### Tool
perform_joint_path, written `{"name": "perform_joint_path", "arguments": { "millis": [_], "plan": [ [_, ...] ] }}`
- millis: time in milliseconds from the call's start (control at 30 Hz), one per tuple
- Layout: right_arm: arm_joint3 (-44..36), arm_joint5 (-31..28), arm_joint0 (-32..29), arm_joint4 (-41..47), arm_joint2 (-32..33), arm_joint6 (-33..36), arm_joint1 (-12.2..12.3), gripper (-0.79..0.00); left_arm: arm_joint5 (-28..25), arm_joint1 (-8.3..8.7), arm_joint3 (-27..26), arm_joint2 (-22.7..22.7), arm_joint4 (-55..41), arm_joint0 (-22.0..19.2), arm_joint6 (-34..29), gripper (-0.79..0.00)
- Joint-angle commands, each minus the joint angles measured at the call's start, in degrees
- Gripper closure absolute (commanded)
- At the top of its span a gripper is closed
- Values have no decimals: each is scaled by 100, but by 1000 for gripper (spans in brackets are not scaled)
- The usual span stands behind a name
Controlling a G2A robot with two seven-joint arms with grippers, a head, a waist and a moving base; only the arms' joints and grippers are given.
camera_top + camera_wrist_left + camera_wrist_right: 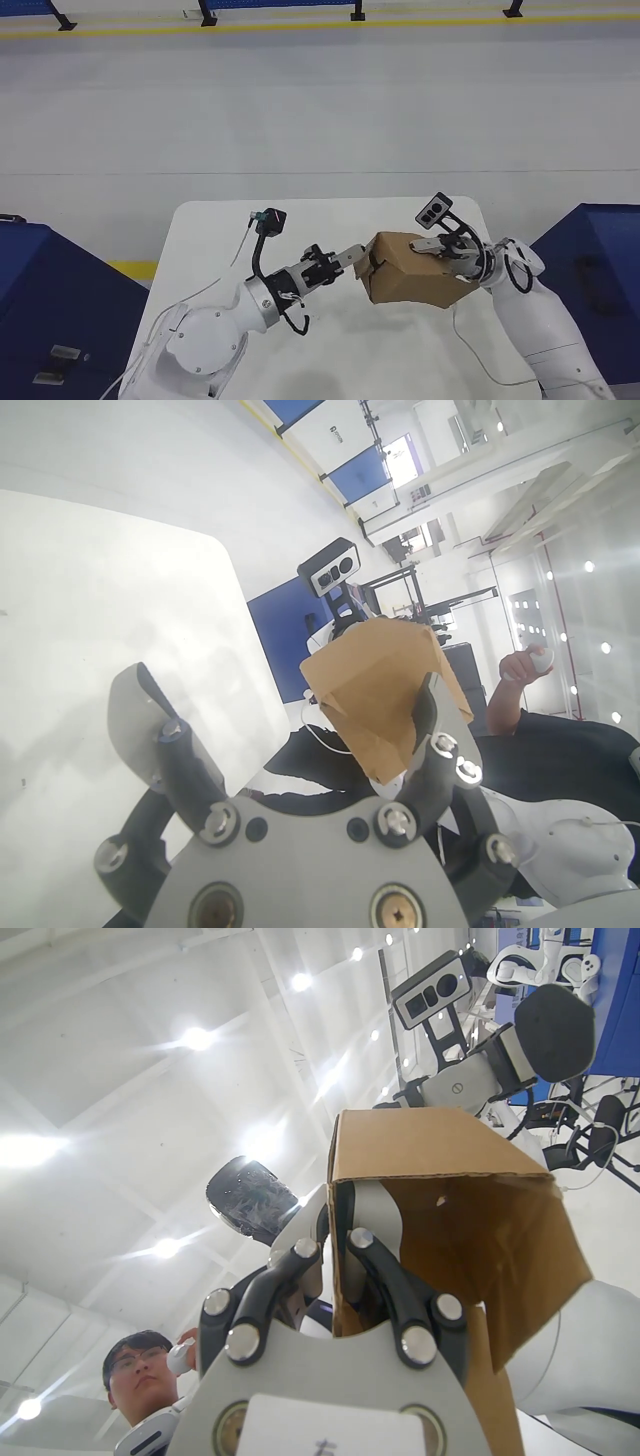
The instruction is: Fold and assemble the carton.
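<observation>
Hanging right of centre over the white table [220,230], the carton [410,272] is pinched by its wall in the right gripper [447,250] — left gripper [352,256], jaws apart, at its end; blue cabinets [50,290] alongside.

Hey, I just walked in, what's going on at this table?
A two-armed robot is working on a brown cardboard carton over the white table. Its right tool is clamped on one carton wall, one finger inside and one outside. Its left tool is open at the carton's opposite end, one finger close to it. The carton is opened into a box shape, the end at the right tool unclosed.
</observation>
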Motion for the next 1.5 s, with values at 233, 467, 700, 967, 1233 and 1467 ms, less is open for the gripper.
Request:
{"name": "perform_joint_path", "arguments": {
  "millis": [233, 467, 700, 967, 1233, 1467],
  "plan": [
    [80, 211, 103, 74, -77, 51, -18, 0, -44, -4, 51, 218, 83, -50, -57, -785],
    [126, 218, 142, 82, -129, 52, -34, 0, -69, 2, 110, 312, 158, -120, -162, -785],
    [150, 213, 148, 103, -137, 60, -42, 0, -96, 11, 85, 350, 153, -109, -211, -785],
    [98, 217, 149, 99, -161, 73, -52, 0, 48, 13, 122, 465, 287, -167, -258, -785],
    [45, 234, 125, 57, -146, 62, -50, 0, 84, -9, 238, 575, 278, -275, -175, -785],
    [51, 272, 115, 94, -76, 60, -41, 0, 10, 17, -6, 398, 181, -112, -83, -785]
  ]
}}
